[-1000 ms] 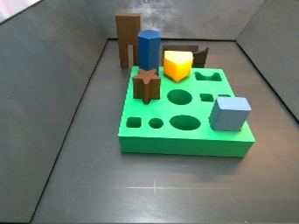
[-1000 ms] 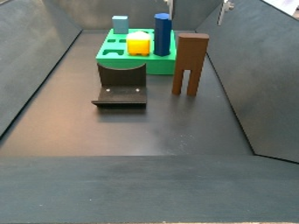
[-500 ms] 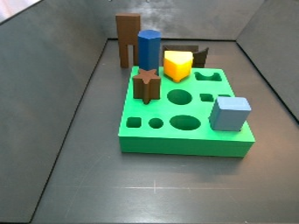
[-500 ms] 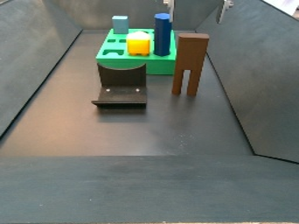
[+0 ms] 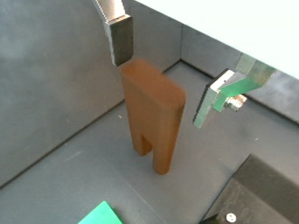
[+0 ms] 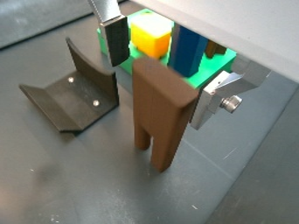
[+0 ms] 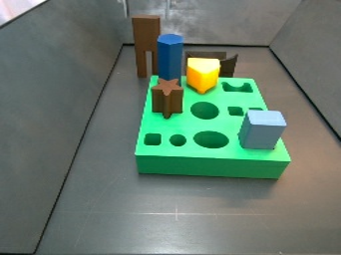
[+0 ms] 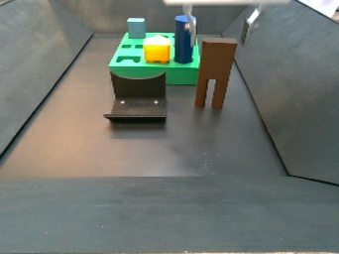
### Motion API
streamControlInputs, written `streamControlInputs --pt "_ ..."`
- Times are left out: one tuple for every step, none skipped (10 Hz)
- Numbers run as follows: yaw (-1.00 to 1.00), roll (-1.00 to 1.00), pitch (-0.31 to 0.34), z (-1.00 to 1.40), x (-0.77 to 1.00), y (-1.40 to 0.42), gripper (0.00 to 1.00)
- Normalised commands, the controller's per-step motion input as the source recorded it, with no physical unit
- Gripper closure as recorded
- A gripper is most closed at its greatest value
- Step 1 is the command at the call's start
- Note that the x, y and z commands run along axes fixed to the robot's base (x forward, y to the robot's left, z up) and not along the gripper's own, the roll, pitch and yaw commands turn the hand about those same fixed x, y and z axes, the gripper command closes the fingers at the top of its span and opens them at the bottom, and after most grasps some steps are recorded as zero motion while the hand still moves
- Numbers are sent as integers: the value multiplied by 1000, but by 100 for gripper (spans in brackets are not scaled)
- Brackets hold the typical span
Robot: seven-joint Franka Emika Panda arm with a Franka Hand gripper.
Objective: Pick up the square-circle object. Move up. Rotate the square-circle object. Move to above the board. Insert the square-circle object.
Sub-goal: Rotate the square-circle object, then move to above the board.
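Wrist views show you the end effector (image 6: 163,63) spread wide, its two fingers (image 6: 114,41) flanking the top of the square-circle object (image 6: 160,111) without touching it. That one brown block stands upright on the floor, beside the one fixture (image 6: 70,87) and just short of the one green board (image 8: 149,62).

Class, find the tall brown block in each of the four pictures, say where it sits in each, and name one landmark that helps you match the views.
Wrist view: brown block centre, standing between the gripper fingers.
Wrist view: block centre, gripper astride its top.
Side view: block at the far end, behind the blue prism.
Side view: block right of centre, beside the green board.
Shared landmark: the green board.
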Motion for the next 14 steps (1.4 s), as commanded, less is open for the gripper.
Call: streamControlInputs --pt "40 22 -49 -605 9 4 0" --pt "38 24 -56 -496 7 4 0" --pt "37 26 -59 -284 9 5 0" --pt "36 27 -53 0 0 0 100" --pt "-181 -127 253 1000 31 142 100" --pt "-180 -128 259 1000 28 142 100" --pt "-151 -126 234 1000 33 133 100" --pt "-95 -121 174 1000 35 119 100" --pt "-75 -117 144 1000 33 117 100" --pt "-46 -109 92 1000 30 111 100" --pt "-39 -107 81 1000 31 109 100" --pt "-28 -105 74 1000 32 104 100" --pt "-25 -104 76 1000 33 99 100" --pt "-21 -102 77 1000 33 92 100"
